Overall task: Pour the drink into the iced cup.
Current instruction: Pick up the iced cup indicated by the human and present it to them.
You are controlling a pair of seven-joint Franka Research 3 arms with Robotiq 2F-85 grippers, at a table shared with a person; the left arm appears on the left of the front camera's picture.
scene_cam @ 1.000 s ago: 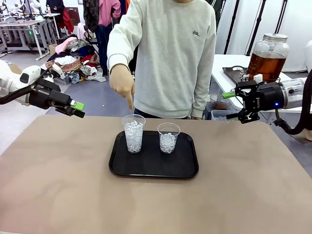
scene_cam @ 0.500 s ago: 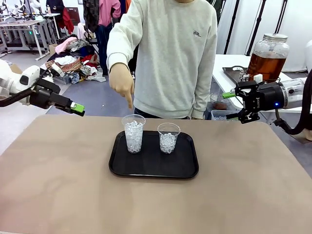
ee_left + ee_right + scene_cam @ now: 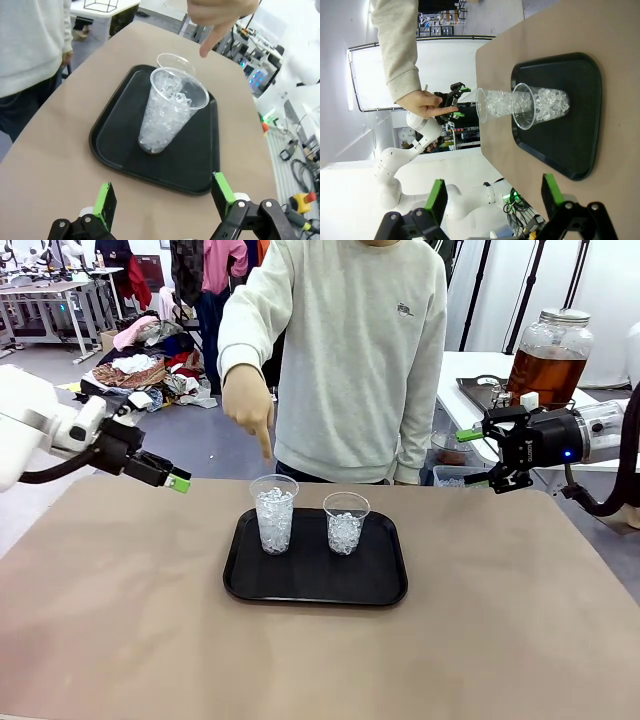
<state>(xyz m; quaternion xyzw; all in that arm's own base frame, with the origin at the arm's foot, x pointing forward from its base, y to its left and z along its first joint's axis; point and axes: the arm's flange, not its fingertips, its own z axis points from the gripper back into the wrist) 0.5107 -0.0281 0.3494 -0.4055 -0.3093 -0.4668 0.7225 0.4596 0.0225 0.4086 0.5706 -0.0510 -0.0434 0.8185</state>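
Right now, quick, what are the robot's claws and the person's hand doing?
Left gripper: open, empty.
Right gripper: open, empty.
Person's hand: empty, pointing down at the taller iced cup.

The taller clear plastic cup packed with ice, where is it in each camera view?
Front view: the taller clear plastic ice cup stands on the left half of the black rectangular tray.
Left wrist view: cup at centre, in front of the shorter ice cup.
Right wrist view: cup at upper middle, sideways in the rolled picture, behind the shorter cup.
Shared landmark: the tray.
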